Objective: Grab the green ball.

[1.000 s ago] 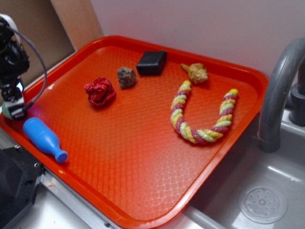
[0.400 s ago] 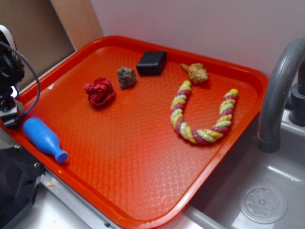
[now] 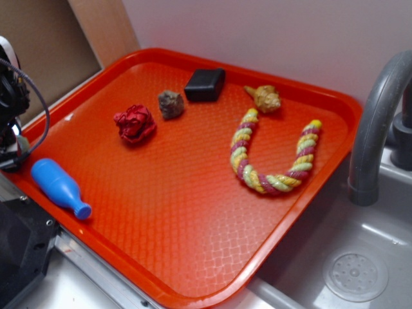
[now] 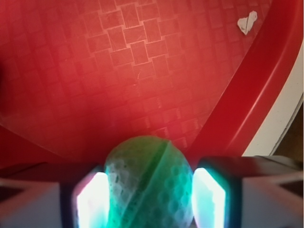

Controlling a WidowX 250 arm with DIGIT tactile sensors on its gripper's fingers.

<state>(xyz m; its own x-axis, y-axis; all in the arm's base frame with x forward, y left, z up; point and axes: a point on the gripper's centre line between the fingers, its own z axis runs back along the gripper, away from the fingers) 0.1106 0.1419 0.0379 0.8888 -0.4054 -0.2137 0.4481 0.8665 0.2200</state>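
When looking down from the wrist, easy to spot the green ball (image 4: 149, 183) right in the middle of the gripper (image 4: 149, 202). Pinched from both sides, with one bright pad (image 4: 92, 199) touching its left side and the other touching its right. Squeezed like that most likely so as not to roll off, being round and smooth to push. Cannot tell whether lifted off the red tray (image 4: 247, 99) or resting on it. Tray rim just off to the right of the gripper, so close to the edge and not much room on that side.

No long side and no real pointing way, being a ball. Only a thin line across the dimpled top, slanting from lower left up to upper right between the pads.

From the outside view, gripper (image 3: 11, 151) at the tray's edge, ball mostly hidden there. Blue bottle toy (image 3: 59, 187) lying just beside the gripper, not touching. Red paper wad (image 3: 135, 122) and rock (image 3: 170, 103) well apart from the gripper, out of the way.
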